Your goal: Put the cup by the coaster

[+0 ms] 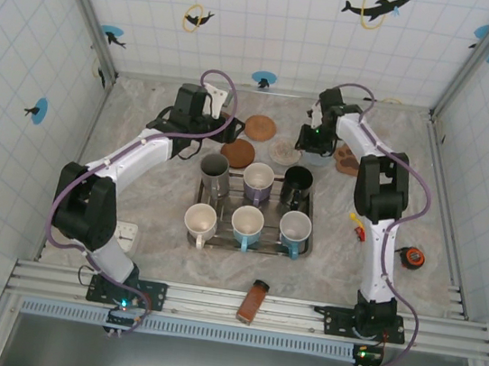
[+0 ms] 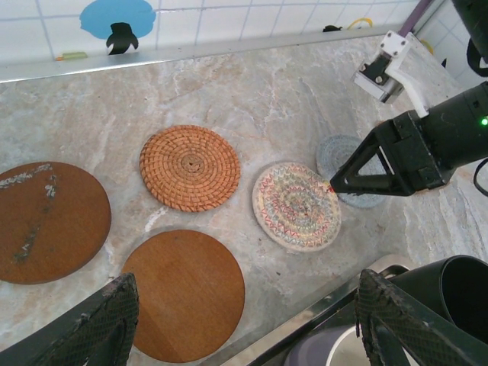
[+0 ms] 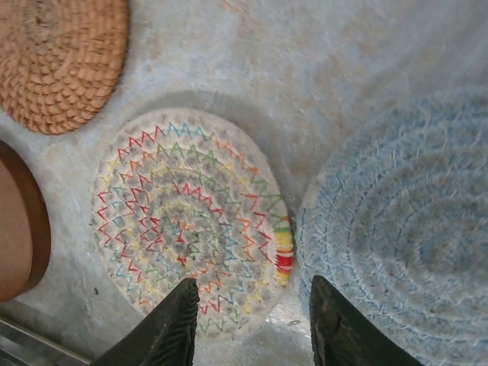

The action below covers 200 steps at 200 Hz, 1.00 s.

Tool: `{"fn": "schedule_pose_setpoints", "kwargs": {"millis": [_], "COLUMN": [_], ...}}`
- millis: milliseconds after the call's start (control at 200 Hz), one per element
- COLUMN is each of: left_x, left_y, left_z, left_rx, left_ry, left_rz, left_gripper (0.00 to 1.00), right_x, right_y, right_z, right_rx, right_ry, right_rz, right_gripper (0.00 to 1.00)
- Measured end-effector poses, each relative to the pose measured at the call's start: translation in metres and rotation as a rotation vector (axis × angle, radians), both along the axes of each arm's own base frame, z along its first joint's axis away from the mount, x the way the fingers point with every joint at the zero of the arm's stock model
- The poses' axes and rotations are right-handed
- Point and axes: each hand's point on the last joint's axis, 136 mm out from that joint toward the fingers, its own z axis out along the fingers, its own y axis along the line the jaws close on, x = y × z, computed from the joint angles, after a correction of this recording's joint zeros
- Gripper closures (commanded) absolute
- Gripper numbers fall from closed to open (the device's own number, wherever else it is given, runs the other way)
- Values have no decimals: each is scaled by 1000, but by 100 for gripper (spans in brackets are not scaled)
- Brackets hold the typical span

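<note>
Several cups stand in a metal tray (image 1: pixel 312 238): a steel cup (image 1: pixel 214 171), a purple cup (image 1: pixel 258 181), a black cup (image 1: pixel 297 183) and three pale ones in the front row. Behind the tray lie round coasters: a woven orange coaster (image 2: pixel 190 167), a multicoloured coaster (image 3: pixel 183 217), a blue-grey coaster (image 3: pixel 404 229) and a smooth brown coaster (image 2: pixel 187 293). My right gripper (image 3: pixel 255 286) is open and empty, low over the seam between the multicoloured and blue-grey coasters. My left gripper (image 2: pixel 248 293) hangs open and empty over the smooth brown coaster and the tray's back rim.
A second brown disc (image 2: pixel 46 221) lies at the far left of the left wrist view. A brown coaster (image 1: pixel 348 159) sits right of the right gripper. A brown bottle (image 1: pixel 252 301) rests on the front rail and a small tape measure (image 1: pixel 412 257) lies at the right.
</note>
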Motion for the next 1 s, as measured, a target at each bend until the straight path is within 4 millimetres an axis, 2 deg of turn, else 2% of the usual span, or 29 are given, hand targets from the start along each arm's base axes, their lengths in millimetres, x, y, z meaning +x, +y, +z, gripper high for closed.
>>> {"fn": "schedule_pose_setpoints", "kwargs": {"millis": [185,365,471,606,731,856,1001], "left_x": [0,7,16,37,49,50,42], "left_y": [0,-2,-3,-5,-6,-7,-14], "left_z": [-1,-8,-11,-16,-36,-61,-87], "left_rx": [1,14,39,104,180,265,342], "left_ry": [2,22,39,57,104,163,221], "left_rz": [0,6,12,18,10,-14,-60], "left_gripper": [25,27,28,27,26,25,24], "right_x": [14,17,15,11,4,2,-1], "right_y": [0,-4,-9,-17,-24,-27,-28], "right_z": [23,30,29,35,49,61,54], "right_rx": [-8,-24,-37,-45,-42,-34,-24], "right_ry": [-63,-79,-70,-72,-90,-115,-110], "right_rz": [8,11,13,11,9,8,10], "right_gripper": [51,53,54,53,52,51,50]}}
